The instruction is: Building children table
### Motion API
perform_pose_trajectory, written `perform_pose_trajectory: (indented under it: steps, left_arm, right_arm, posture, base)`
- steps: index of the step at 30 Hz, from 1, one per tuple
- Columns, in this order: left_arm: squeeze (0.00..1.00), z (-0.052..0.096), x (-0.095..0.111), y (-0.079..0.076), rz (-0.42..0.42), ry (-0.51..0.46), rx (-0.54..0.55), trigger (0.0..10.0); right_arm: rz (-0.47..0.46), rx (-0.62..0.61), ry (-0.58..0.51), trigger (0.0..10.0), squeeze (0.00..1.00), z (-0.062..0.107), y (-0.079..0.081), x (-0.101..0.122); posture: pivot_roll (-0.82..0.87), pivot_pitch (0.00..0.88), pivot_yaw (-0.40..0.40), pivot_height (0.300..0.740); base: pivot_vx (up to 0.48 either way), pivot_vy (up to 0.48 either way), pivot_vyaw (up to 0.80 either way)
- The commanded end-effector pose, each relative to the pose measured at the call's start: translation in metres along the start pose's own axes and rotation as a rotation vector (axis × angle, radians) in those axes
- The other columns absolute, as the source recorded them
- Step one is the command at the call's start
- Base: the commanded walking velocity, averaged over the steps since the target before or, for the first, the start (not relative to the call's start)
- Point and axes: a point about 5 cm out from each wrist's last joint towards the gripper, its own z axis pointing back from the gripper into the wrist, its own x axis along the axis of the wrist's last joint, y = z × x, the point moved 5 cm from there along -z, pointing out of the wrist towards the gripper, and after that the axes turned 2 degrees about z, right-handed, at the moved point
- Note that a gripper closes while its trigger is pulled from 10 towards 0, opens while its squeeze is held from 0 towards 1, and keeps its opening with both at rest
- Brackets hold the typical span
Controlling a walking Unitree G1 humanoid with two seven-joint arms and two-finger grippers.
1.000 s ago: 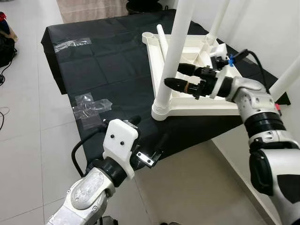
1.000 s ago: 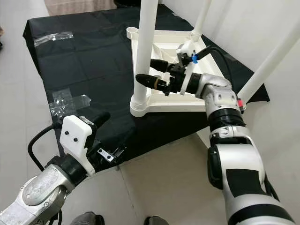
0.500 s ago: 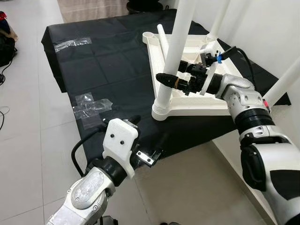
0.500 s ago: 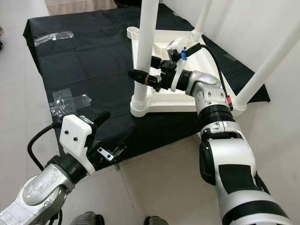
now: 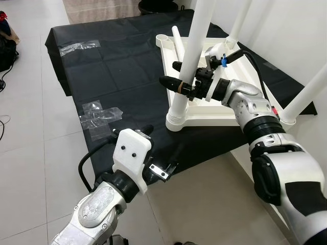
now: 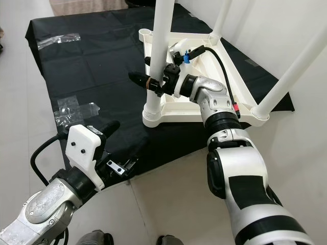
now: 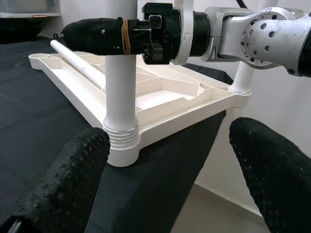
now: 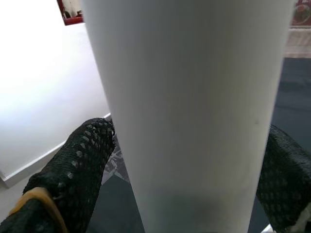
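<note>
Right claw (image 5: 180, 76) now farther forward, straddling the table leg (image 5: 190, 61).

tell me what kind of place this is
Probably a room in a home, used as a tabletop workspace: pale floor tiles, a black sheet spread over a raised table, and an upturned white table beside a white wall.

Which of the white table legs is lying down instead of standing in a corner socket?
The thin loose leg lying on the upturned tabletop near its far corner; the others stand upright, one between the right gripper fingers.
</note>
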Motion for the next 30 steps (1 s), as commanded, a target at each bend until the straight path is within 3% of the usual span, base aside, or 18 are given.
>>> perform_pose_trajectory:
  steps: [1,30]
  left_arm:
    - [0.00,0.001,0.002,-0.002,0.000,-0.002,-0.001,10.0]
    - [0.00,0.001,0.002,0.001,-0.006,-0.004,0.008,10.0]
  right_arm:
    - [0.023,0.002,-0.005,10.0,0.00,-0.001,-0.001,0.006]
    - [0.052,0.001,-0.010,10.0,0.00,0.013,-0.011,0.019]
  posture:
    - [0.10,0.168,-0.114,0.740]
    - [0.10,0.170,-0.112,0.740]
  base:
    - [0.000,0.000,0.00]
    - [0.000,0.000,0.00]
